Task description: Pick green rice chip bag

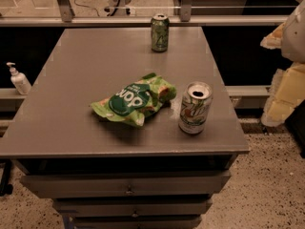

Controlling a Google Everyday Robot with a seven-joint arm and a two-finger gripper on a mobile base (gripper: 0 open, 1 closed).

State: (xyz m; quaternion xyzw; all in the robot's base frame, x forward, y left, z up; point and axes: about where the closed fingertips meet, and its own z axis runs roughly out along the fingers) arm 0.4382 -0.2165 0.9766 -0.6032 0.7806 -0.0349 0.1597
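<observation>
— Where is the bag?

— The green rice chip bag (135,100) lies crumpled near the middle of the grey table (71,80), logo up, somewhat towards the front edge.

— What crowds it?

— A white-and-green soda can (195,108) stands upright just beside the bag's right end, its top opened. A green soda can (159,32) stands well apart, at the far edge.

— And your gripper?

— My gripper (285,97) hangs beyond the table's right side, a pale shape at the border of the view, well apart from the bag. It is open.

— The count?

— One bag, two cans, one pump bottle (18,78) on the ledge to the left, three drawer fronts (128,184) under the tabletop.
</observation>
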